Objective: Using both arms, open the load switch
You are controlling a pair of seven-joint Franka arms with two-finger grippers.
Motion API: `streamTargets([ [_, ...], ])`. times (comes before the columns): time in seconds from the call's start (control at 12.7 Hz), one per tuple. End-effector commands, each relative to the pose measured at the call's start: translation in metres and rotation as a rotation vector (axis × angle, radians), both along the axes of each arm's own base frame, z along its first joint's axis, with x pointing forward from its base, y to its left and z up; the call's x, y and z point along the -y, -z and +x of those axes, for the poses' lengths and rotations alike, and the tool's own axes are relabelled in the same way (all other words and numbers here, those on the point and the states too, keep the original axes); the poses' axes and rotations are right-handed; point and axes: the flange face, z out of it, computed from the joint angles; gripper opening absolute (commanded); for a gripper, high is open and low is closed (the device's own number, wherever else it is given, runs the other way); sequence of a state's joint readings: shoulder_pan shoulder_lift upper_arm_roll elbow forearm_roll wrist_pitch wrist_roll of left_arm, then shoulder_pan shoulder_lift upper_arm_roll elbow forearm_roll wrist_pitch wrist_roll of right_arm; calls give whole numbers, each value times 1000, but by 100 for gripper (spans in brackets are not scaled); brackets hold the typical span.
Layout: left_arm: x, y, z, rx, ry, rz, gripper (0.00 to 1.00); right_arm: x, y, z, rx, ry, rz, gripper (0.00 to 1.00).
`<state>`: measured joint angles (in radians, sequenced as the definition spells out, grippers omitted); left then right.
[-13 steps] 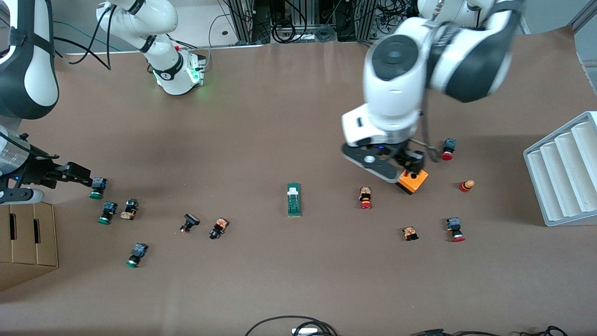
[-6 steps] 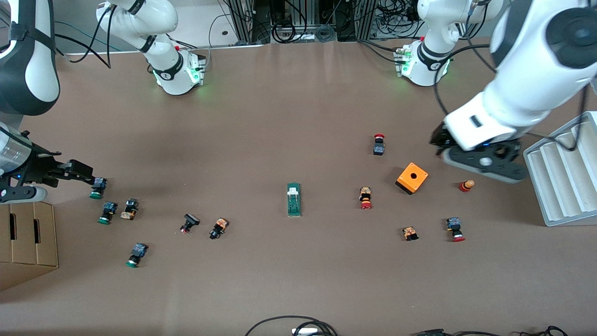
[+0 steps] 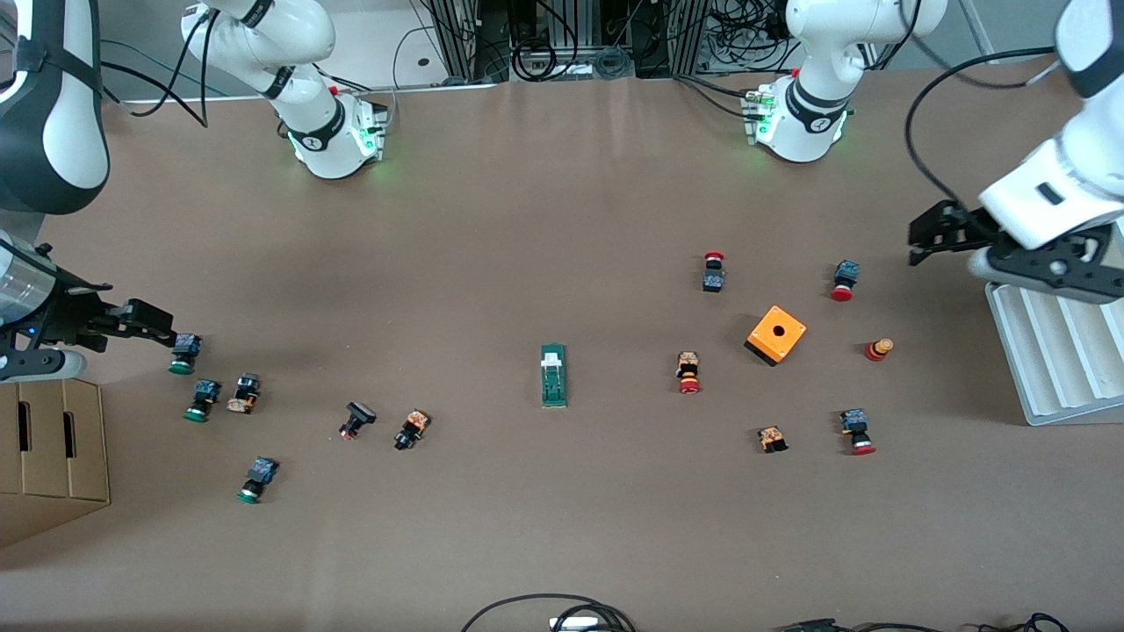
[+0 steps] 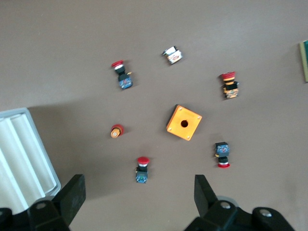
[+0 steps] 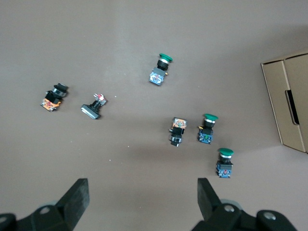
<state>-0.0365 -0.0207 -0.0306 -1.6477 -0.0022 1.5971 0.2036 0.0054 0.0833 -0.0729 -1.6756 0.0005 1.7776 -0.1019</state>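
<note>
The green load switch [image 3: 553, 376] lies flat mid-tabletop [image 3: 544, 219], with neither hand on it; whether it is open cannot be told. The left hand [image 3: 933, 233], released, hangs by the white tray [image 3: 1054, 351]. The right hand [image 3: 162, 332], released, hovers over green buttons [image 5: 208, 129], which its wrist view shows whole.
</note>
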Motion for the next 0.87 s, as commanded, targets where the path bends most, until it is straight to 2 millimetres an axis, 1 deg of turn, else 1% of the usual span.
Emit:
streamTargets([
  [0.0, -9, 3, -5, 4, 8, 68, 100, -12, -8, 6, -6, -12, 4, 100],
  [0.08, -7, 7, -2, -2, 15, 99, 100, -13, -15, 6, 4, -23, 2, 100],
  [0.16, -7, 4, 3, 2, 12, 105, 100, -13, -19, 4, -5, -23, 3, 100],
  [0.39, -3, 1, 3, 3, -2, 82, 100, -19, -33, 2, -6, -30, 0, 100],
  [0.63, 0, 1, 3, 7, -110, 79, 100, -19, -31, 1, -17, -28, 8, 100],
  [0.79, 1, 1, 3, 7, -110, 79, 100, -20, -31, 0, -21, -28, 9, 100],
])
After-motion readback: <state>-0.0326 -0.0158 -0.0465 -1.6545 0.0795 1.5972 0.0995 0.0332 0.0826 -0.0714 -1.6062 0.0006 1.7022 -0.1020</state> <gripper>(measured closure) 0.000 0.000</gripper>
